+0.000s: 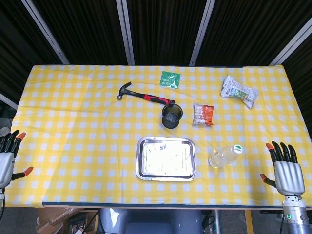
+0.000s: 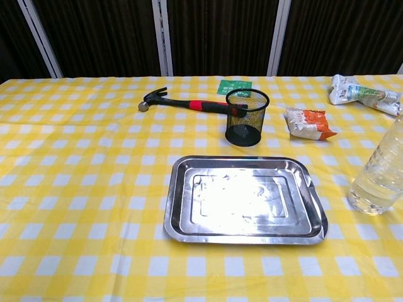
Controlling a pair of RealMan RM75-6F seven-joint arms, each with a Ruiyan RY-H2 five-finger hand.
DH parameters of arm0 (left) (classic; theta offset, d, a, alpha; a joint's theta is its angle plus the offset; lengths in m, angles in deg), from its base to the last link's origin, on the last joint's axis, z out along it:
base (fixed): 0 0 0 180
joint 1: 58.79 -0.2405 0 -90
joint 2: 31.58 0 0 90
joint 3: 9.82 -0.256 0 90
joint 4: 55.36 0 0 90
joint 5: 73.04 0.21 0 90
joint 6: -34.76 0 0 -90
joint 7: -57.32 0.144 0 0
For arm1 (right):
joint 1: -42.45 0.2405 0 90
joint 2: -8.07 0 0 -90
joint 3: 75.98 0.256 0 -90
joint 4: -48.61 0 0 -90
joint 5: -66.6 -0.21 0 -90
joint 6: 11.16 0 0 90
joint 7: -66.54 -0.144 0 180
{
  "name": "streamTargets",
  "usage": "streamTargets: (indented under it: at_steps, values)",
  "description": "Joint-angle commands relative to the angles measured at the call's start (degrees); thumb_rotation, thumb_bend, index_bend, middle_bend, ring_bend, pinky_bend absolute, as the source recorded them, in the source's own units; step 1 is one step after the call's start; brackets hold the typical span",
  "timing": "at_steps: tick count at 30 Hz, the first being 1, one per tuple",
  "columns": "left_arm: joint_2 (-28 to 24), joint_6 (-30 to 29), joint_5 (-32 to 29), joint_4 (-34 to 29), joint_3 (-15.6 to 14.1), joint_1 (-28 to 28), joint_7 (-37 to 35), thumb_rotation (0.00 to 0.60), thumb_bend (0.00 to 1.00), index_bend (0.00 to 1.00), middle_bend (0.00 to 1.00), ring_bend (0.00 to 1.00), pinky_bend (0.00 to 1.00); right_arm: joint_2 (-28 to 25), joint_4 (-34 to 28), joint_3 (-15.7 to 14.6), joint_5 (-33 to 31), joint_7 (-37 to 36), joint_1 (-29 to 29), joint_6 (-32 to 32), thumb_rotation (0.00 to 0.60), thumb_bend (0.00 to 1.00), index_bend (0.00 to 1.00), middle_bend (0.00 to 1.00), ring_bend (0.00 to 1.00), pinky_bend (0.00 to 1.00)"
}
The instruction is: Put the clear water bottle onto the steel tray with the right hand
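**A:** Steel tray (image 2: 245, 229) sits closest to us, shiny and dented, nothing on it. Clear water bottle (image 1: 225, 156) stands just right of it, ribbed plastic.

**B:** Yep, we haven't started. Right hand (image 1: 285, 170) hovers at the table edge, fingers spread, empty; left hand (image 1: 7, 158) likewise. Next we reach in and wrap that slick bottle.

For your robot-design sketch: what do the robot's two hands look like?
Both the left hand and right hand have silver-grey metal palms, black fingers and orange tips. Below the right hand sits a grey cylindrical wrist with a small green mark. The chest view shows neither hand.
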Motion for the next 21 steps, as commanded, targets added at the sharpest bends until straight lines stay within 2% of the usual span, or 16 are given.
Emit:
streamTargets:
  at_steps: [1,15,21]
  values:
    - [0.0,-0.1,0.2,-0.1,-0.1,0.0,0.0,0.600,0.19,0.05,0.00,0.00,0.00,-0.1,-0.3,-0.1,0.0,0.3,0.0,-0.1,0.600,0.21,0.12,0.10,0.03,0.00]
    - [-0.3,-0.5,0.7,-0.4,-0.1,-0.1,-0.8,0.600,0.19,0.05,0.00,0.00,0.00,-0.5,-1.2,-0.6,0.1,-1.9,-0.3,0.3,0.600,0.20,0.12,0.10,0.03,0.00]
    - [-0.4,-1.5,1.2,-1.0,-0.3,-0.6,-0.5,0.600,0.19,0.05,0.00,0.00,0.00,-1.1,-2.0,-0.8,-0.9,-7.9,0.6,4.1,0.600,0.17,0.12,0.10,0.03,0.00]
